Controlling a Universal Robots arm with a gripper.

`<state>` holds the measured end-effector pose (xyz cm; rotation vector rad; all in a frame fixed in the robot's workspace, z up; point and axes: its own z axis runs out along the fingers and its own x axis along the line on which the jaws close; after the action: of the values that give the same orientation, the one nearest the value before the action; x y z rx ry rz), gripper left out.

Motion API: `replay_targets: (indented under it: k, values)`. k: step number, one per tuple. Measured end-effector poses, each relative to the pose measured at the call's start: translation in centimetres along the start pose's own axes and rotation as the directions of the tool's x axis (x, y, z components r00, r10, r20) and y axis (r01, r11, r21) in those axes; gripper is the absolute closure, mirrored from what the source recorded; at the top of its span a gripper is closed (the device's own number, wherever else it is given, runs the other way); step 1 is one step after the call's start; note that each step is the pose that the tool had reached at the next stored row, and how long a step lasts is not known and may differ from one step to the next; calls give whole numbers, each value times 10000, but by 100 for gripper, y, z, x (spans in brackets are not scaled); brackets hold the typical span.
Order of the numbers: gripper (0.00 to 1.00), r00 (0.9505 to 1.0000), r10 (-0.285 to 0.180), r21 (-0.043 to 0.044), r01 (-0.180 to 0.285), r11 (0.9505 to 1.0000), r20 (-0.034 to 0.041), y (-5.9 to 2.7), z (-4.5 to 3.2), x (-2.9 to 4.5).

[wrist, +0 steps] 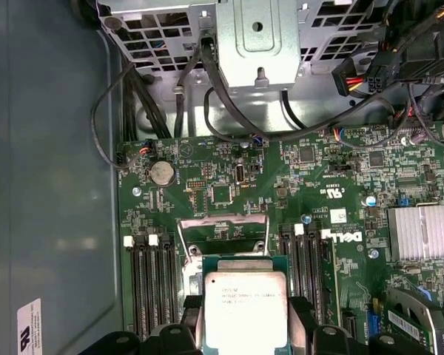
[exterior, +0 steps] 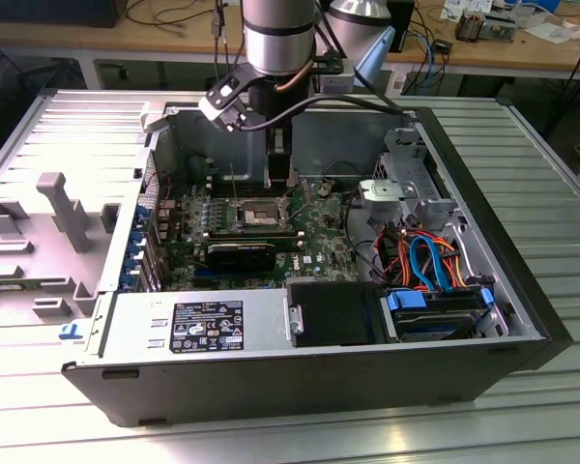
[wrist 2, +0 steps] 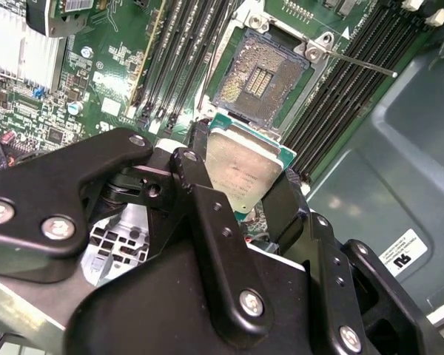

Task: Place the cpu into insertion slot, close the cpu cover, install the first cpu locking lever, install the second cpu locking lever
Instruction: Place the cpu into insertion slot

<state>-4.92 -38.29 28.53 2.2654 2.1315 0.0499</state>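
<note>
The claw (wrist 2: pixel 240 185) is clamped on the cpu (wrist 2: pixel 244 166) by opposite edges, near the open insertion slot (exterior: pixel 259 211) at the exterior view's centre. The chip is judged light, stiff and fragile.

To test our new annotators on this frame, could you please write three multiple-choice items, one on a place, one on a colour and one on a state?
1. Where is the cpu?
A. Seated in the insertion slot.
B. Between the fingers of the gripper, above the circuit board.
C. Lying flat on the circuit board.

2. What colour is the circuit board?
A. Red.
B. Green.
C. White.

3. In what state is the insertion slot?
A. Empty, with its contacts bare.
B. Filled by the cpu.
C. Hidden under a fan.

Answers:
1 B: both wrist views show the fingers gripping its edges above the board.
2 B: the board is green all around the slot.
3 A: the second wrist view shows its bare gold contacts.
</note>
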Motion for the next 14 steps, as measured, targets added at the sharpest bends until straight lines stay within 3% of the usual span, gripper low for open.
replay_targets:
  k: [14]
  values:
    - [46,10000,0,0,0,10000,1,-24,13,-1]
